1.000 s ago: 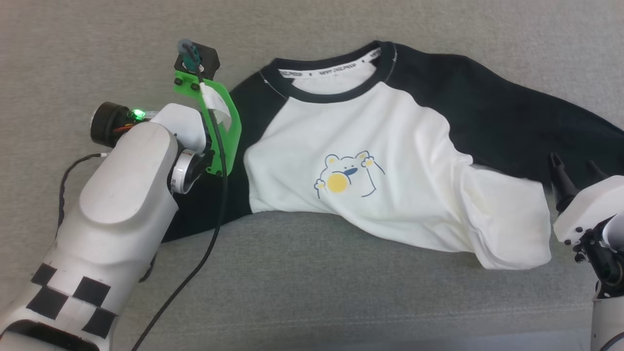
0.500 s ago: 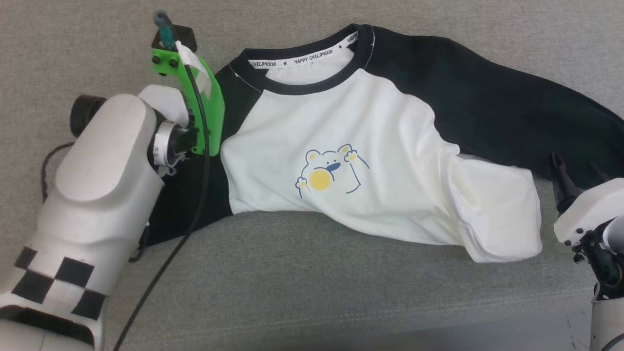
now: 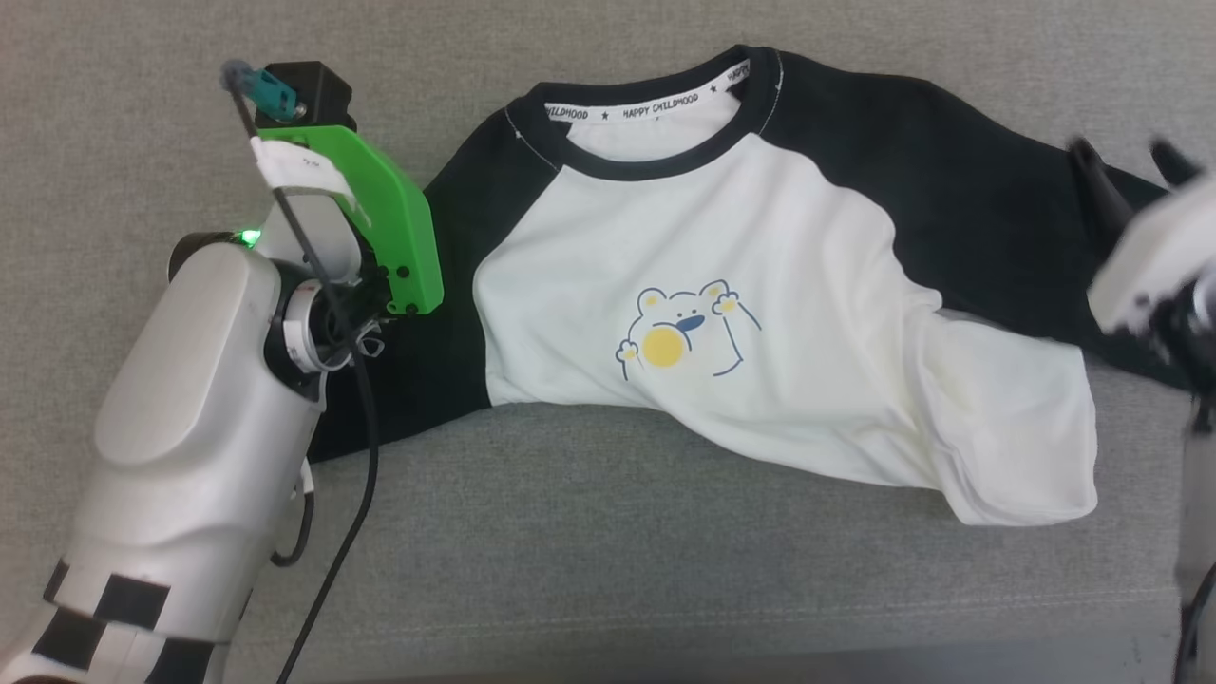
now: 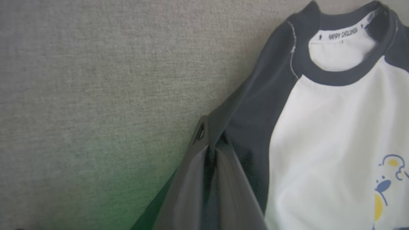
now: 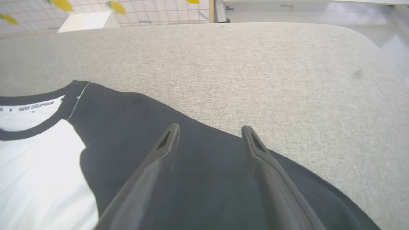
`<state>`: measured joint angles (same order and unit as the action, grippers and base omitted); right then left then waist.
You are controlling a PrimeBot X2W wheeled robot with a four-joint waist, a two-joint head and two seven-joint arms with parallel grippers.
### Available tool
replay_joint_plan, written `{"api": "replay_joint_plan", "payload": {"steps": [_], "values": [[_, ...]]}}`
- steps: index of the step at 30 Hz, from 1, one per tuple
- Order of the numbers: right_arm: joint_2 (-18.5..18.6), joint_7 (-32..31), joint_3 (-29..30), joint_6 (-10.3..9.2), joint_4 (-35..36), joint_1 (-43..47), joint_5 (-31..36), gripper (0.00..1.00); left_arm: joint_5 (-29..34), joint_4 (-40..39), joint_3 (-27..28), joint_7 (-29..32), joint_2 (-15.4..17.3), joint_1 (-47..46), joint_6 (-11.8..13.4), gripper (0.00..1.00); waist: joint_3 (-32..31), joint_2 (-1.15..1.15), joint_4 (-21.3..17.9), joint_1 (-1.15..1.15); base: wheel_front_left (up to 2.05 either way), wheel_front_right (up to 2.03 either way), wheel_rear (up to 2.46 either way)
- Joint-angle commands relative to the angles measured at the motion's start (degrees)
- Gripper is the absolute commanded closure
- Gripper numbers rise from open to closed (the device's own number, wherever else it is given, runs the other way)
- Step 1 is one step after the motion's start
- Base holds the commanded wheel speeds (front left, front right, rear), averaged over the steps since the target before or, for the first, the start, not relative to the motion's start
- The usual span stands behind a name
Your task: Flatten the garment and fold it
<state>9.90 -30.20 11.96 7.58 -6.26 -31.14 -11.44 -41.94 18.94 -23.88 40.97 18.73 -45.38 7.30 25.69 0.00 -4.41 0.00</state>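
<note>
Lying face up across the grey cushion (image 3: 570,570), the shirt (image 3: 760,228) has its collar (image 3: 655,157) toward the far edge and its white hem (image 3: 1026,475) bunched on the right side. We see the bear print (image 3: 686,332) with its yellow circle on the chest. Our left gripper (image 4: 209,139) is closed tight on the edge of the left black sleeve (image 4: 252,115). Our right gripper (image 5: 209,131) hangs over the right black sleeve (image 5: 204,179), fingers spread wide, gripping nothing.
</note>
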Motion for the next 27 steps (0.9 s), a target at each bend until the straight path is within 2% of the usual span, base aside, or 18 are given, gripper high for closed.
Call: {"api": "replay_joint_plan", "payload": {"steps": [1, 8, 14, 19, 25, 26, 27], "values": [[1.5, -2.6, -2.0, -0.09, -1.1, -3.0, 0.7, 0.00, -0.2, -1.8, 0.2, -0.4, 0.6, 1.5, 0.5, 1.00, 0.7, 0.00, 0.4, 0.00, 0.00, 0.00, 0.00], [8.5, -15.0, -15.3, -0.09, -6.6, -14.1, 3.5, 0.00, 0.3, -10.0, 0.2, -1.2, 1.4, 4.7, 2.0, 1.00, 4.0, 0.00, 3.1, 0.00, 0.00, 0.00, 0.00], [13.0, -20.2, -22.8, -0.09, -10.8, -18.2, 5.4, 0.00, 1.1, -14.2, -0.5, -1.3, 1.6, 5.3, 2.9, 1.00, 6.6, 0.00, 5.3, 0.00, 0.00, 0.00, 0.00], [14.5, -22.7, -27.3, -0.09, -13.8, -18.2, 5.2, 0.00, 1.4, -16.0, -0.8, -1.4, 1.6, 5.7, 3.2, 1.00, 8.0, 0.00, 6.2, 0.00, 0.00, 0.00, 0.00], [15.8, -27.3, -32.4, -0.09, -15.7, -16.9, -0.4, 0.00, 1.2, -16.8, -0.8, -1.7, 1.8, 6.4, 3.5, 1.00, 8.5, 0.00, 6.3, 0.00, 0.00, 0.00, 0.00], [16.0, -28.1, -32.7, -0.09, -15.5, -16.8, -1.6, 0.75, 1.1, -16.8, -0.7, -1.8, 1.8, 6.5, 3.5, 1.00, 8.4, 0.00, 6.2, 0.00, 0.00, 0.00, 0.00], [16.0, -28.3, -32.7, -0.09, -15.2, -16.8, -2.6, 0.94, 1.1, -16.7, -0.7, -1.9, 1.8, 6.5, 3.5, 1.00, 8.4, 0.00, 6.1, 0.00, 0.00, 0.00, 0.00]]}}
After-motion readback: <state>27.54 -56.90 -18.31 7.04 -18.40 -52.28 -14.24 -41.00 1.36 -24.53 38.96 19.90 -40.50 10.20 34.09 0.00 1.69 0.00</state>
